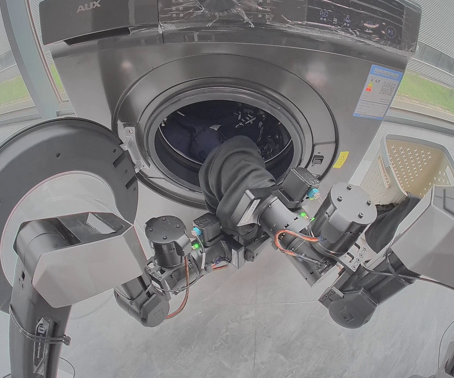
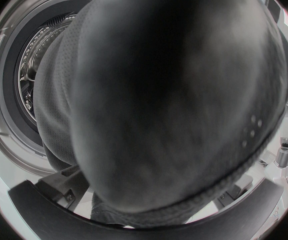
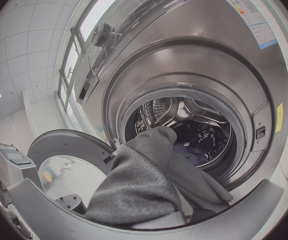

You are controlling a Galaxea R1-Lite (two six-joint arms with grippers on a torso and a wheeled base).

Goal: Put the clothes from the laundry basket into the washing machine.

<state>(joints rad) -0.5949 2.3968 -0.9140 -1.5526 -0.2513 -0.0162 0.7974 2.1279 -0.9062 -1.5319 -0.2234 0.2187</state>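
Note:
A dark grey mesh garment (image 1: 232, 174) hangs in front of the washing machine's (image 1: 300, 85) round opening, its upper end just over the lower rim. It hangs from my right gripper. My right gripper (image 1: 229, 200) is buried under the garment (image 3: 144, 180) and appears shut on it. My left gripper (image 1: 240, 240) sits just below and left, open, with the garment (image 2: 167, 100) between its fingers. Dark blue patterned clothes (image 1: 248, 122) lie inside the drum (image 3: 170, 110).
The machine's door (image 1: 43, 185) stands swung wide open at the left. A cream laundry basket (image 1: 421, 169) stands on the floor at the right, with a dark cloth (image 1: 389, 221) hanging at its front edge. Grey tiled floor lies below the arms.

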